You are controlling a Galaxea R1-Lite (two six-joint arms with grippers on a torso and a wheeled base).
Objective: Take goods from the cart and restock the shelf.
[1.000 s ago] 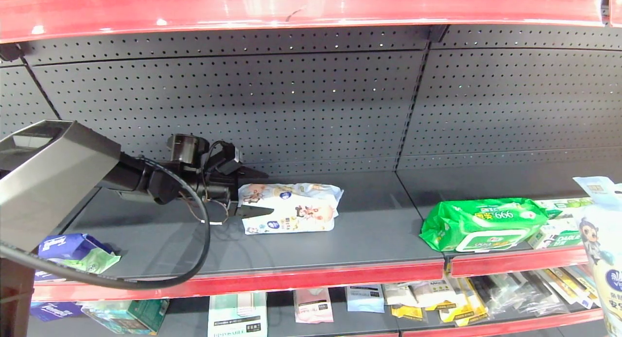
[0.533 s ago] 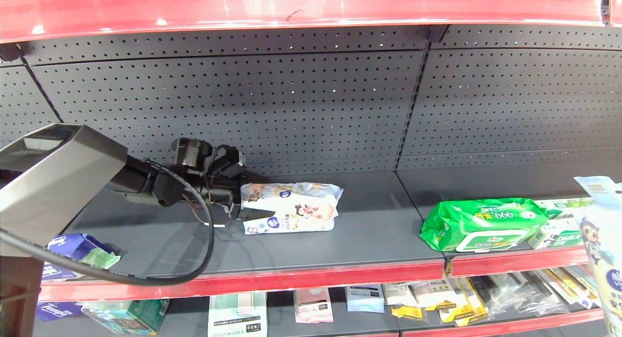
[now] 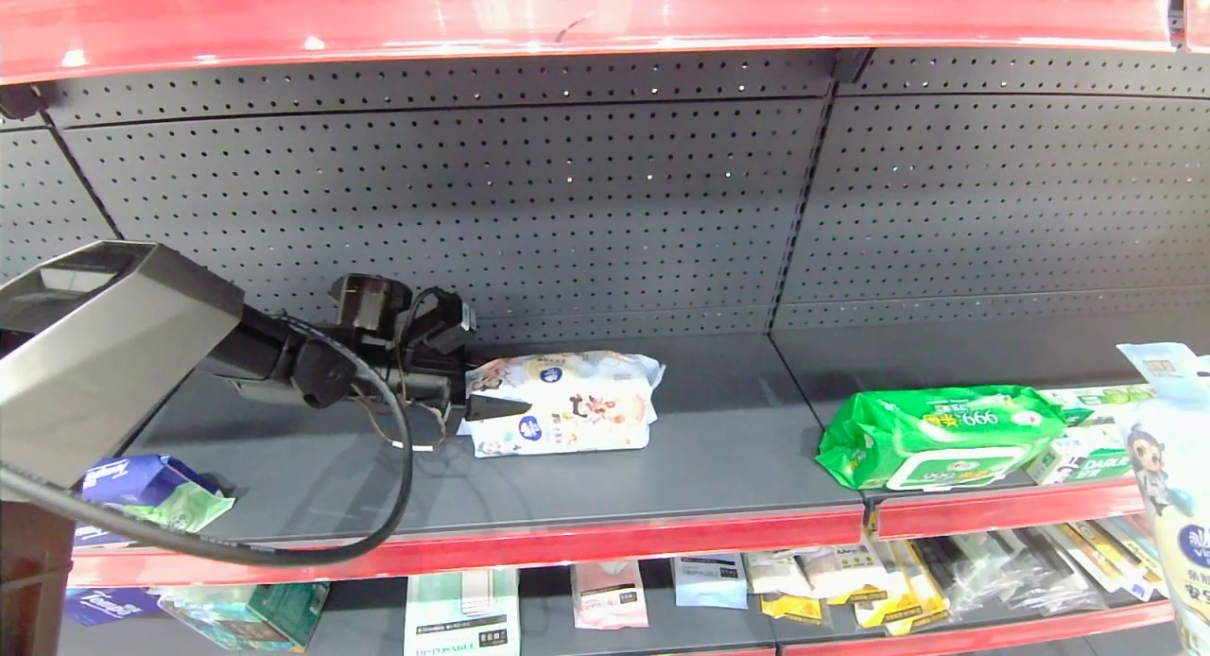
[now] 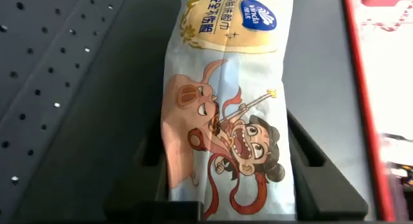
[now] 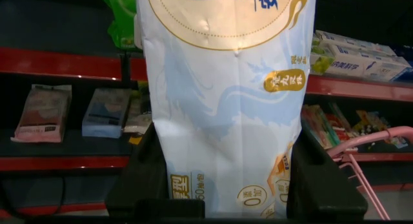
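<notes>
Shelf [image 3: 662, 467]: left fingers [image 3: 496, 407] clamp cartoon-printed wipes pack [image 3: 567, 405] | right fingers [image 5: 313, 175] grip pouch [image 5: 226, 108]

Left arm [image 3: 113, 353]: the forearm link is a boxy, brushed silver-grey casing with a glossy dark top face, narrowing into black rounded wrist joints that carry a squat black module [image 3: 364, 297]. A thick black cable [image 3: 402, 476] runs in a wide loop off the wrist, with thinner brown and white wires [image 3: 397, 431] beside it (insulation colours only roughly judged). Left gripper [image 3: 501, 387] and right gripper [image 5: 226, 172] both have matte black, wedge-shaped fingers [image 5: 139, 169].
</notes>
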